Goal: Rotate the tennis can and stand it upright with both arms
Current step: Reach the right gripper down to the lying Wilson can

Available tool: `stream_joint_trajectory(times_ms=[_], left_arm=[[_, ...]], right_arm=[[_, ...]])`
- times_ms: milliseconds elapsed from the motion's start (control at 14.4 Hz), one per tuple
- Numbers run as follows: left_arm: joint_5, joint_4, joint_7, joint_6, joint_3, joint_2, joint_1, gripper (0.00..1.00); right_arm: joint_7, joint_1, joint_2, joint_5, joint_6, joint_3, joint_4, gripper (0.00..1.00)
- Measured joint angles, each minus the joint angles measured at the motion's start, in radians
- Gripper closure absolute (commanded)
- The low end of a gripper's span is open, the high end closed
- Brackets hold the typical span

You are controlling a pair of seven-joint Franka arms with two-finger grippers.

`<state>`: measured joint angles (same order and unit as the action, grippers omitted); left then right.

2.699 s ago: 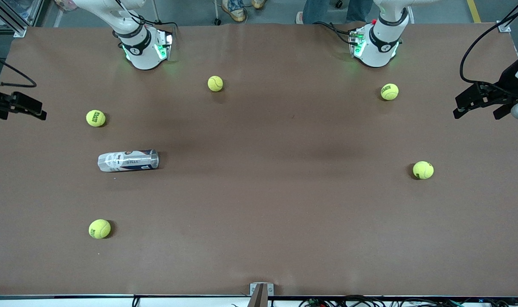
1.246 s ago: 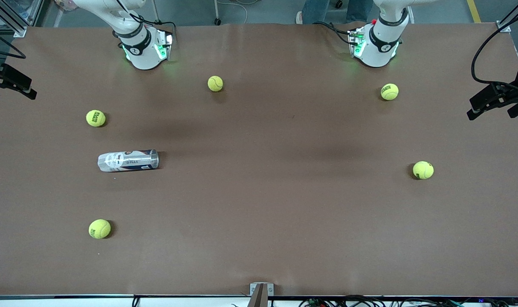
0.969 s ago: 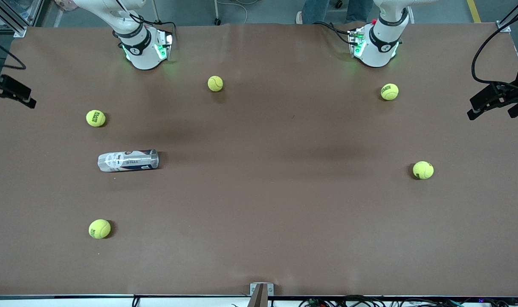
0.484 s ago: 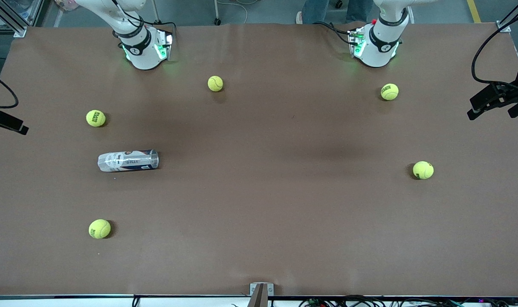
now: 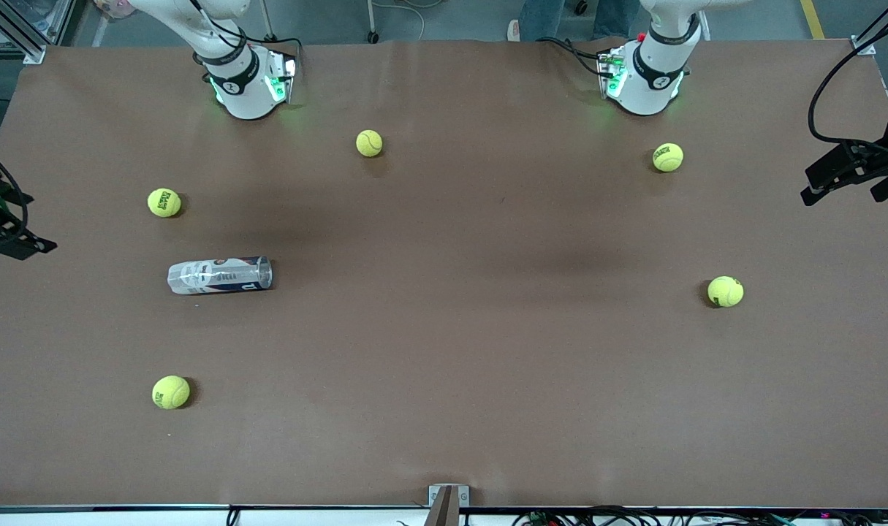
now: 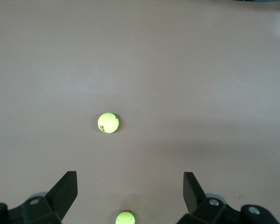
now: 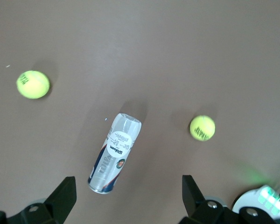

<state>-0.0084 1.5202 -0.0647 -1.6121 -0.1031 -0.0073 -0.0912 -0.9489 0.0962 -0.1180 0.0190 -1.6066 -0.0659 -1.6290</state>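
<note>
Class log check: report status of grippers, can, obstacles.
Left gripper, right gripper open, empty, aloft. Tennis can lying flat, untouched. Tennis balls scattered, none against it.

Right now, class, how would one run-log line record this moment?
phase: approach | tennis can: lying on its side on table, untouched | right tool: open, over table near can | left tool: open, waiting at table's end

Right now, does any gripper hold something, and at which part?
Nothing is held: left gripper and right gripper are open in the air; the tennis can lies untouched.
</note>
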Motion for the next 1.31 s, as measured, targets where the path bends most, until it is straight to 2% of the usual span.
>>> stream_joint_trajectory(times_ms=[277, 484, 1107, 1315], left_arm=[[0.000, 0.000, 0.000, 0.002, 0.000, 0.000, 0.000, 0.00], [0.000, 0.000, 0.000, 0.002, 0.000, 0.000, 0.000, 0.00], [0.000, 0.000, 0.000, 0.002, -0.001, 0.000, 0.000, 0.00], [0.000, 0.000, 0.000, 0.003, -0.001, 0.000, 0.000, 0.00]], right_arm=[[-0.276, -0.058, -0.060, 0.000, -0.005, 0.004, -0.020, 0.00], [-0.406, -0.096, -0.093, -0.001, -0.065, 0.005, -0.078, 0.00], [-0.506, -0.119, -0.100, -0.038, -0.385, 0.007, -0.397, 0.00], [-0.526, -0.134, -0.099, -0.050, -0.461, 0.008, -0.457, 0.00]])
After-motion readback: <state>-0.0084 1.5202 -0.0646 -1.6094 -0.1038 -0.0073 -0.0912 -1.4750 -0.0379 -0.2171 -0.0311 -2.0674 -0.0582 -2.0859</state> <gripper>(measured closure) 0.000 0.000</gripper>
